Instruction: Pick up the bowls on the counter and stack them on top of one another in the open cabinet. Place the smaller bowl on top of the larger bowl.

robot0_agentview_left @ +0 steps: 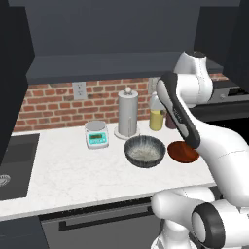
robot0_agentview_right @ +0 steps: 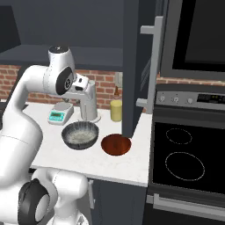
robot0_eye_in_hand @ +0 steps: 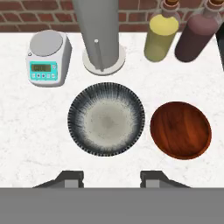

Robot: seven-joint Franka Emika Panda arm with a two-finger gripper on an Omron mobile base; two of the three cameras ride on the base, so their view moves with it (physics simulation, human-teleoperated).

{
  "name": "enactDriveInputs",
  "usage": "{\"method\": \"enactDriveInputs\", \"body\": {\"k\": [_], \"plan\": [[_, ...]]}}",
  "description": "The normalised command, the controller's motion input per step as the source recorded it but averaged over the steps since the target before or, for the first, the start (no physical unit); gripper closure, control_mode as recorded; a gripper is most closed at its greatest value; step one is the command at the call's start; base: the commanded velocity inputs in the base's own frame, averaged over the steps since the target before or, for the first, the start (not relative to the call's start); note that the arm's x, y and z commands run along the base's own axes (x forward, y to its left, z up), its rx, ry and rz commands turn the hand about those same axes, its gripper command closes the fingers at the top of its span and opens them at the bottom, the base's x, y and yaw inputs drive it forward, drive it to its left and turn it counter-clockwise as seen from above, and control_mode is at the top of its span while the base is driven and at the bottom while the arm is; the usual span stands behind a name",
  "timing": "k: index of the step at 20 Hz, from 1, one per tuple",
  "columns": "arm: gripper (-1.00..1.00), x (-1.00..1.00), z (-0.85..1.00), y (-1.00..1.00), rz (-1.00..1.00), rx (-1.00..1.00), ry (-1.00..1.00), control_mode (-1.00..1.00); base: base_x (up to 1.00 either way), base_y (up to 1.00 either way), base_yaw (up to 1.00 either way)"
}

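Pincer [robot0_eye_in_hand: 111, 177] spread wide and empty, hanging high above the white marble-patterned desk [robot0_eye_in_hand: 26, 131]. Ahead to its left sits a small white-and-teal kitchen scale [robot0_eye_in_hand: 47, 59], straight ahead the deep dark grey ribbed bowl with a speckled pale inside [robot0_eye_in_hand: 106, 118], and ahead to its right, just beside that one, the shallow glossy reddish-brown bowl [robot0_eye_in_hand: 180, 130]. Neither bowl is lifted, so I judge the task barely begun: both must go up to the dark slate-grey wall cabinet [robot0_agentview_left: 121, 39], grey one first.

Two bowls (grey bowl [robot0_eye_in_hand: 106, 118], brown bowl [robot0_eye_in_hand: 180, 130]), two bottles [robot0_eye_in_hand: 161, 37] [robot0_eye_in_hand: 195, 35], one scale [robot0_eye_in_hand: 47, 58], one towel holder [robot0_eye_in_hand: 99, 35].
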Motion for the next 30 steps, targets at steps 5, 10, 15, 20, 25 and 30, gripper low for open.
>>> {"method": "enactDriveInputs", "body": {"k": [5, 10, 15, 20, 25, 30], "plan": [[-1.0, -0.06, -0.28, -0.15, -0.02, -0.02, 0.03, -1.0, 0.0, 0.0, 0.0], [-1.0, -0.35, -0.67, -0.62, -0.17, -0.03, 0.1, -1.0, 0.0, 0.0, 0.0], [-1.0, -0.23, -0.83, -0.95, -0.13, -0.02, 0.05, -1.0, 0.0, 0.0, 0.0], [-1.0, 0.02, -0.52, -1.0, -0.07, 0.0, 0.0, -1.0, 0.0, 0.0, 0.0], [-1.0, 0.29, -0.43, -0.83, 0.0, 0.03, -0.03, -1.0, 0.0, 0.0, 0.0], [-1.0, 0.42, -0.47, -0.38, 0.0, 0.07, 0.0, -1.0, 0.0, 0.0, 0.0]]}}
